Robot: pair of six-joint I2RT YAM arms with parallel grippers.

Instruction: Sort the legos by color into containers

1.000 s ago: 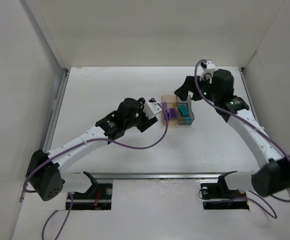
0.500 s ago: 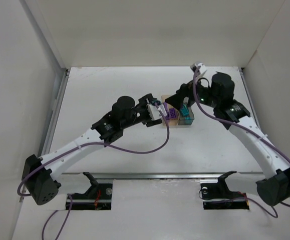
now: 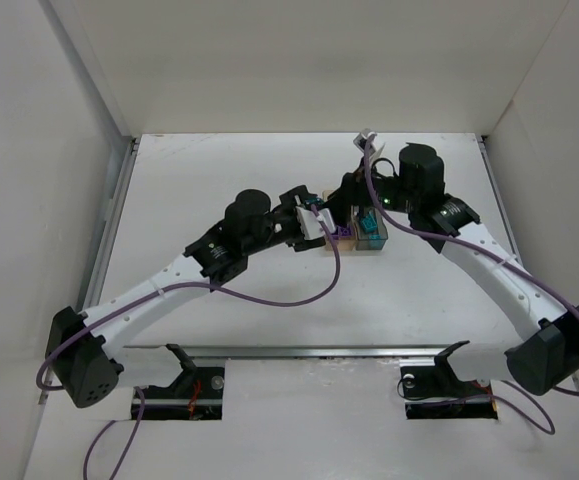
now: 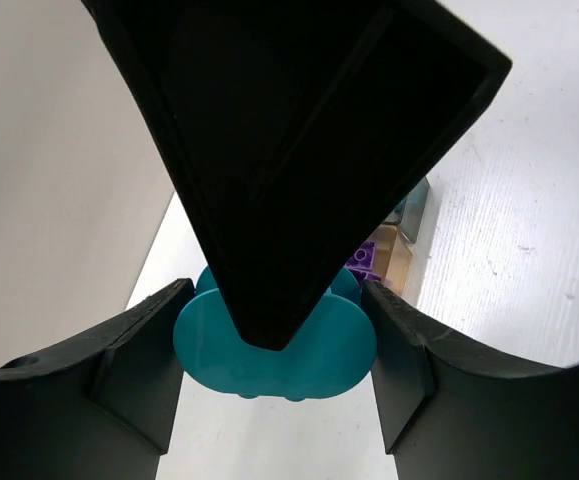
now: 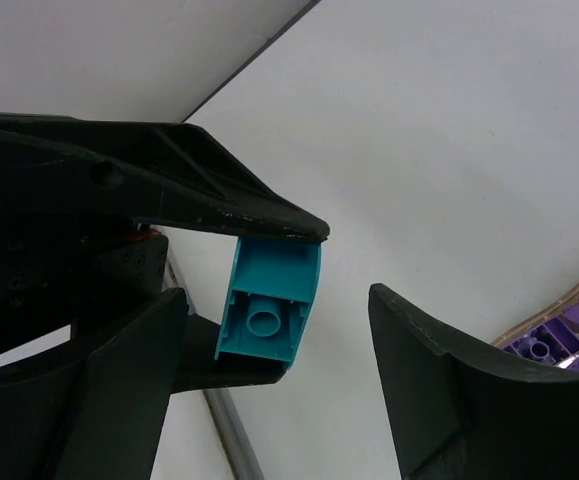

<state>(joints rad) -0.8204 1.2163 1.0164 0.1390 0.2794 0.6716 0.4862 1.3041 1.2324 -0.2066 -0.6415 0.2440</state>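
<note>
I am clenching my left gripper (image 3: 314, 213) on a teal lego (image 4: 269, 350) just beside the amber bin (image 4: 397, 262), where purple legos (image 5: 559, 345) are lying. My right gripper (image 5: 275, 302) is hanging spread around that lego, near the amber bin.

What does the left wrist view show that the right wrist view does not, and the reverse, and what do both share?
Only left wrist: a corner of the smoky grey bin beside the amber bin. Only right wrist: the hollow underside of the teal brick, and the right claw standing open. Both: the teal brick gripped in the left claw, and purple legos in the amber bin.
</note>
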